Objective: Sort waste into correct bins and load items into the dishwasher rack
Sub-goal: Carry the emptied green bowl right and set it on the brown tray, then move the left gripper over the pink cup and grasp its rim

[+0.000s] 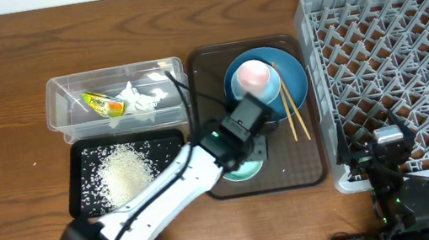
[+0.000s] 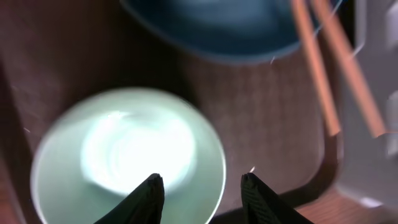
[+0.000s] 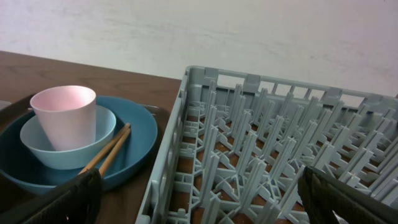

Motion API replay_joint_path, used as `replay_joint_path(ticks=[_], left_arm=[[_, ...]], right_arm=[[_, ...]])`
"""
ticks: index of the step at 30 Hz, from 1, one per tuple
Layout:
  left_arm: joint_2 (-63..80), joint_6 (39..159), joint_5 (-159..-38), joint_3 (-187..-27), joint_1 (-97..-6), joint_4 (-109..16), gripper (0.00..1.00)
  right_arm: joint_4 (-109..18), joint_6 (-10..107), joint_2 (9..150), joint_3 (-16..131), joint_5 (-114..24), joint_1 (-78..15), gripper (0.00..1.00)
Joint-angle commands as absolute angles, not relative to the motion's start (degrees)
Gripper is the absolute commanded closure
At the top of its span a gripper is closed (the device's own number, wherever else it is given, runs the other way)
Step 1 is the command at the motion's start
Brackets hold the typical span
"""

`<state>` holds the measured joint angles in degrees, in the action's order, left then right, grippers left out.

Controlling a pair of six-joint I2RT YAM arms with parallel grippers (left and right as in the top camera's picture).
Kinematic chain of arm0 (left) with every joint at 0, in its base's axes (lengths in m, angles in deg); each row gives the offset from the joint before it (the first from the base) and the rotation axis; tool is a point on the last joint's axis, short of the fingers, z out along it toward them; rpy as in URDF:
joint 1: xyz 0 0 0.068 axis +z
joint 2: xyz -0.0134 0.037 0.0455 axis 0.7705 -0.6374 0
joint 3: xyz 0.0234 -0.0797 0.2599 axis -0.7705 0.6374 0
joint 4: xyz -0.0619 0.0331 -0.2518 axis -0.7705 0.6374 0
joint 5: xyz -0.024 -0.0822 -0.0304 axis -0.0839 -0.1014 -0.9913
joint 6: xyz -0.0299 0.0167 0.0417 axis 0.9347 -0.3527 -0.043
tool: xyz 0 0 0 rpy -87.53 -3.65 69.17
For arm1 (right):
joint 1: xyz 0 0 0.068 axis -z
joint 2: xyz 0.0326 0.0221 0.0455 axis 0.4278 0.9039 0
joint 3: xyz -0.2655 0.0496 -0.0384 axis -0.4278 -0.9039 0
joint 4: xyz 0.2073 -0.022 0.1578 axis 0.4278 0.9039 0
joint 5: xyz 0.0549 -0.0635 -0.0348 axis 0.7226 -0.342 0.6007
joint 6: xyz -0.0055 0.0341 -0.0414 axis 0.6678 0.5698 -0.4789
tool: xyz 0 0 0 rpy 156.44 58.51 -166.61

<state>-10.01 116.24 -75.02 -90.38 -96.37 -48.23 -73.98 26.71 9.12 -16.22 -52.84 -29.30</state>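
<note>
The pale green bowl [image 2: 124, 155] sits on the brown serving tray [image 1: 307, 170], mostly hidden under my left arm in the overhead view [image 1: 243, 169]. My left gripper [image 2: 202, 186] is open, its fingers straddling the bowl's right rim. The blue plate [image 1: 294, 82] holds the light-blue bowl [image 3: 37, 149], the pink cup [image 1: 254, 74] and the chopsticks [image 1: 290, 109]. My right gripper [image 3: 199, 193] is open and empty at the grey rack's [image 1: 398, 67] front left corner. The clear tub [image 1: 64, 108] holds the yellow-green wrapper [image 1: 104, 102] and tissue [image 1: 139, 97]. Rice [image 1: 124, 172] lies in the black tray [image 1: 76, 162].
The wooden table [image 1: 7, 159] left of the black tray is bare. A pale wall stands behind the rack in the right wrist view [image 3: 199, 31].
</note>
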Motion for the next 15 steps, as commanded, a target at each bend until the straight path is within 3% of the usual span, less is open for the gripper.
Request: replay_joint_path(ticks=[1, 3, 5, 15], left_arm=[[-6.4, 115.1, -74.06, -92.8, -93.53, -49.07, 0.56], [-5.66, 115.1, -74.08, -92.8, -92.27, -49.48, 0.42], [-5.46, 115.06, -74.06, -92.8, -91.61, -49.46, 0.35], [-5.55, 115.08, -74.03, -92.8, -87.94, -53.57, 0.33]], right_arm=[[-73.74, 26.58, 9.07, -16.28, -53.19, -29.97, 0.01], [-73.74, 26.56, 9.07, -16.28, -53.19, -29.97, 0.01], [-73.74, 26.56, 9.07, -16.28, -53.19, -29.97, 0.01], [-73.74, 26.58, 9.07, -16.28, -53.19, -29.95, 0.01]])
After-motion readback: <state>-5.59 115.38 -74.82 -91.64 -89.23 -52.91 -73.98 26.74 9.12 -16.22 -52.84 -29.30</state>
